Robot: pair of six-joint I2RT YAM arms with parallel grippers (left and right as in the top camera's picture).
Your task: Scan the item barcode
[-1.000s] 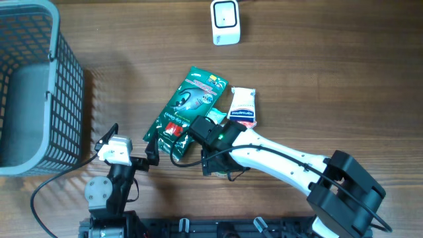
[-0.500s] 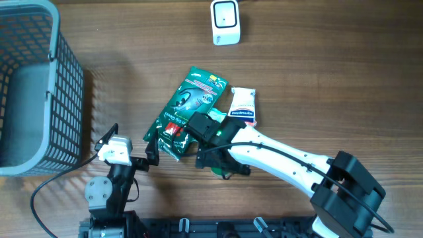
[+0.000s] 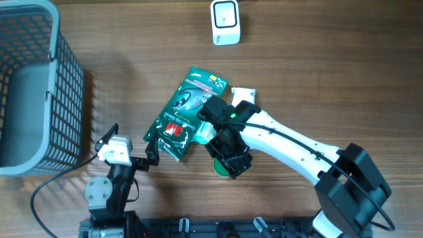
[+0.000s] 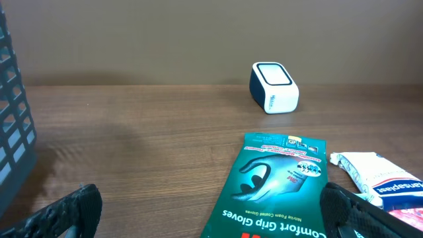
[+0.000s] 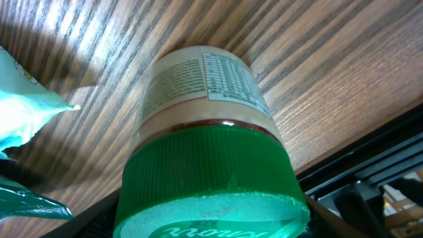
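Observation:
The item at hand is a jar (image 5: 205,92) with a pale printed label and a ribbed green lid (image 5: 208,178), standing upright on the wood near the table's front edge. My right gripper (image 5: 208,225) is closing around the lid, a dark finger at each side. From overhead, the right gripper (image 3: 228,162) covers the jar, and only a sliver of green lid (image 3: 221,174) shows. The white barcode scanner (image 3: 225,22) stands at the far edge, also seen as the scanner (image 4: 273,86) in the left wrist view. My left gripper (image 3: 130,147) hangs open and empty at the front left.
A green glove pack (image 3: 188,109) lies mid-table, with a teal packet (image 3: 205,132) beside the right wrist. A white tube (image 4: 377,178) lies right of the glove pack (image 4: 277,178). A grey wire basket (image 3: 66,86) fills the left side.
My right wrist has swung up and to the right, now covering most of the white tube, and its jaws have narrowed around the jar's green lid. The left arm has not moved.

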